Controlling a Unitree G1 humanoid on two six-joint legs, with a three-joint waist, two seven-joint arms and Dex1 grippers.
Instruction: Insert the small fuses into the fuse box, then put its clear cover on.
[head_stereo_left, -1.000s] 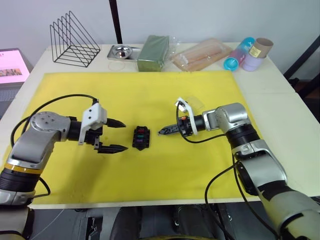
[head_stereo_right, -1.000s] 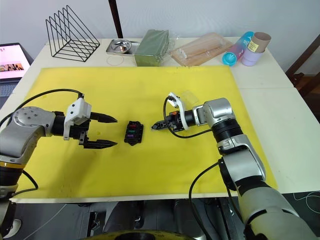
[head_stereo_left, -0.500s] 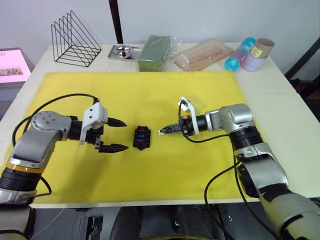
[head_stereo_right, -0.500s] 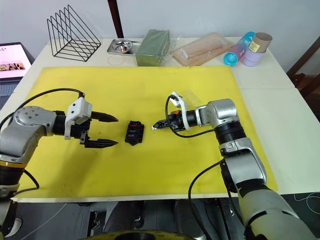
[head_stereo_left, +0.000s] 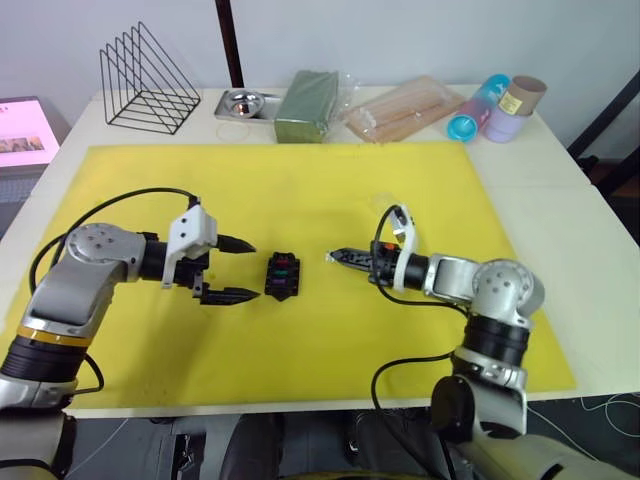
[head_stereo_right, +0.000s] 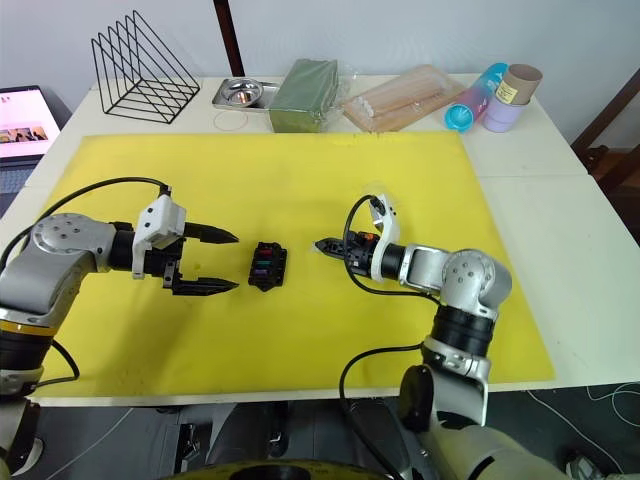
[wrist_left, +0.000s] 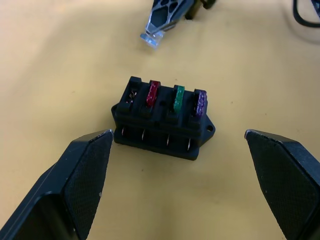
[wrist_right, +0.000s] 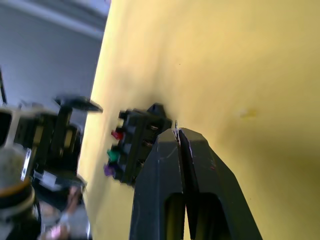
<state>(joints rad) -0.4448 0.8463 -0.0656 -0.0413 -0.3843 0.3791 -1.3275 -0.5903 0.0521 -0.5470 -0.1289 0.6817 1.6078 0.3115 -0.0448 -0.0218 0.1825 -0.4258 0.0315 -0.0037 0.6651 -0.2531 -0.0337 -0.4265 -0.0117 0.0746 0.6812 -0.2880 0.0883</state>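
The fuse box sat on the yellow mat with red, green and purple fuses in 3 slots. The left gripper gaped wide beside it. The right gripper pinched a clear fuse nearby.

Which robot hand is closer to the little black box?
Left. The left tool sits open just beside the fuse box, fingers either side. The right tool points at it from a bit farther.

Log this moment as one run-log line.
fuse box: red, green, purple fuses seated, one slot empty | left gripper: open beside box | right gripper: shut on pale fuse, short of box
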